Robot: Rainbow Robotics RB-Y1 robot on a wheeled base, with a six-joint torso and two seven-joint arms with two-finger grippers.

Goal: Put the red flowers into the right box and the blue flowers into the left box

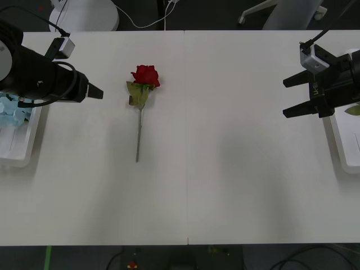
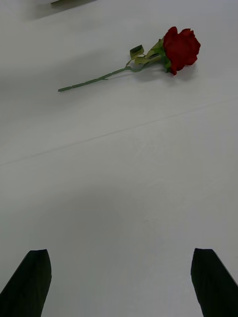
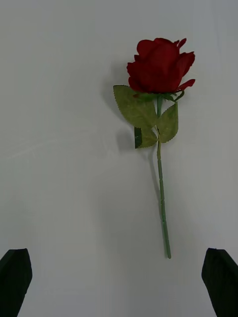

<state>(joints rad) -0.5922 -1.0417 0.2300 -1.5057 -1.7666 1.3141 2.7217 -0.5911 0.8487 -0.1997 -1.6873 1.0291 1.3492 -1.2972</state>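
Red flowers are represented on the open table (image 1: 225,169) by a single rose (image 1: 145,75), lying flat on the left half, its bloom toward the far edge and its thin stem pointing back toward the robot. Green leaves sit just under the bloom. In the left wrist view the same rose (image 3: 159,65) lies ahead of the black fingertips (image 3: 15,277), well apart from them; in the right wrist view it (image 2: 181,48) lies far off across the table seam.

At the table's left edge the left box (image 1: 25,143) holds the blue flowers (image 1: 12,109), a pale cluster partly covered by the left arm. At the right edge the right box (image 1: 340,143) is mostly hidden behind the right arm; a bit of green leaf (image 1: 353,109) shows in it, and what else lies inside cannot be told.

The left gripper (image 1: 95,90) hangs beside the left box, pointing toward the rose, its fingers spread and holding nothing. The right gripper (image 1: 289,97) hangs beside the right box, fingers likewise parted and empty, pointing toward the table's middle.
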